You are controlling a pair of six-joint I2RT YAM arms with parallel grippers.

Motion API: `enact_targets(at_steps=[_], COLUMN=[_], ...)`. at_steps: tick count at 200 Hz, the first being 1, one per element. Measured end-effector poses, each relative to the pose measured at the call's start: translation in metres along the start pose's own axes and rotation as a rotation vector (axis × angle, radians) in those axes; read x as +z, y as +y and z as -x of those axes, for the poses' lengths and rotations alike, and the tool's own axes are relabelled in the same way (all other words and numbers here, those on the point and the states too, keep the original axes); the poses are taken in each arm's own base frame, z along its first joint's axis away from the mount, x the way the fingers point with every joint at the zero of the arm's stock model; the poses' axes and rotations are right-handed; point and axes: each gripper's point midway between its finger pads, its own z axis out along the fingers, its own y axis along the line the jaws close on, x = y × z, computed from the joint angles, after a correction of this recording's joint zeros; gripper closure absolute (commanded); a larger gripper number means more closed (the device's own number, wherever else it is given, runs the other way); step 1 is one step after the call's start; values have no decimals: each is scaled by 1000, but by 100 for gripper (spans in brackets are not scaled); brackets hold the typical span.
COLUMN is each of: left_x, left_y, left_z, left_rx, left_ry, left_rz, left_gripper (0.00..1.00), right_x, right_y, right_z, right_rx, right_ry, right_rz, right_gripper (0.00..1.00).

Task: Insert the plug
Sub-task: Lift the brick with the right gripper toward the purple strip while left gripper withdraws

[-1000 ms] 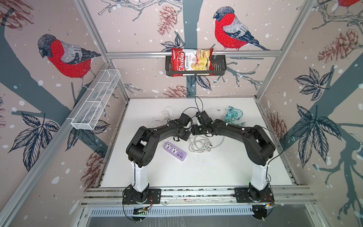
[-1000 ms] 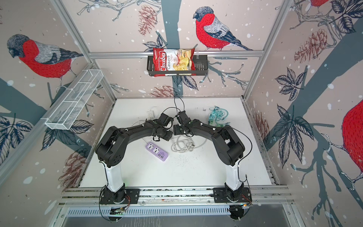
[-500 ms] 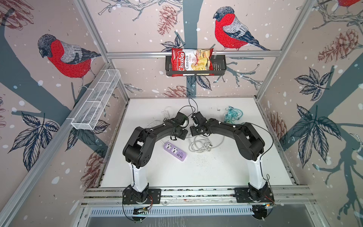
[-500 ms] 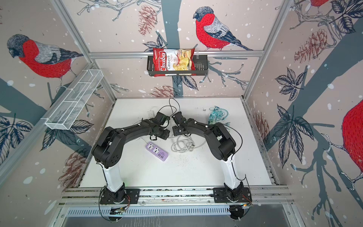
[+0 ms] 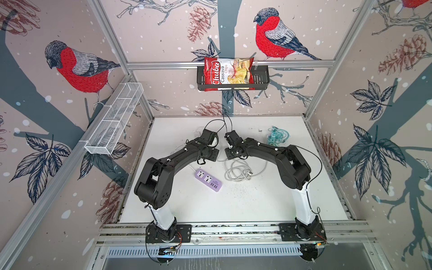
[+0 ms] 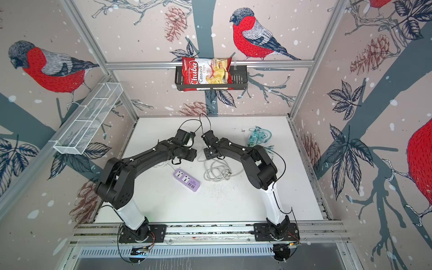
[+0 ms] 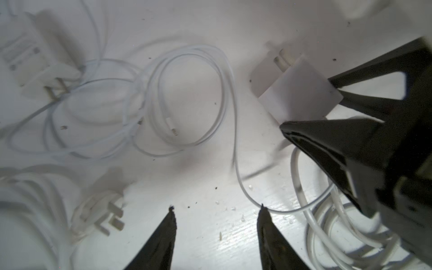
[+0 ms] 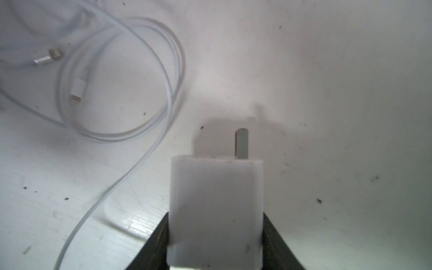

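Between the jaws of the right gripper sat the plug, a white block pressed on both flanks by the black fingers. Two flat prongs stuck out ahead of it, away from the wrist. Whether the plug was clear of the table could not be told. In both top views the arm hid it. The wrist put it around the middle of the table, far of the strip, a purple bar lying at a slant with its sockets up.

Just left of the right gripper hung the left gripper, jaws partly apart and holding nothing. A thin cable ran past one fingertip and looped on over the table. Left of that loop lay two more white plugs, a three-pin and a two-pin, both blurred. A thicker coil lay right of the strip, below the right wrist. A teal bundle sat well apart at far right.
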Motion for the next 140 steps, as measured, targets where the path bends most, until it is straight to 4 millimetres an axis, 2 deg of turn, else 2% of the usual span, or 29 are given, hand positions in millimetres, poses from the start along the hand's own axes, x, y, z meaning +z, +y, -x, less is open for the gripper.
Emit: enact_targets(at_steps=[15, 35, 47, 57, 92, 114, 128, 140], left_x=[-11, -28, -40, -51, -106, -131, -143, -152], left_y=[5, 18, 28, 36, 56, 61, 66, 70], left_z=[-2, -13, -22, -28, -31, -41, -50, -56], left_rx=[-52, -144, -212, -260, -417, -471, -505, -530], left_ry=[-13, -23, -30, -41, -166, -230, -264, -290], left_rz=[16, 69, 102, 124, 152, 156, 171, 181], left_gripper=[44, 43, 42, 41, 40, 39, 39, 39], right_x=[-19, -54, -76, -94, -153, -185, -199, -204], right_y=[0, 2, 8, 21, 71, 89, 99, 112], right_z=[22, 52, 64, 69, 70, 65, 52, 28], right_rx=[-5, -13, -29, -52, -158, -202, -232, -278], right_ry=[-50, -128, -173, -198, -250, -282, -287, -262], right_rz=[-3, -1, -2, 16, 87, 124, 138, 162], right_gripper=[81, 81, 81, 81, 81, 82, 82, 82])
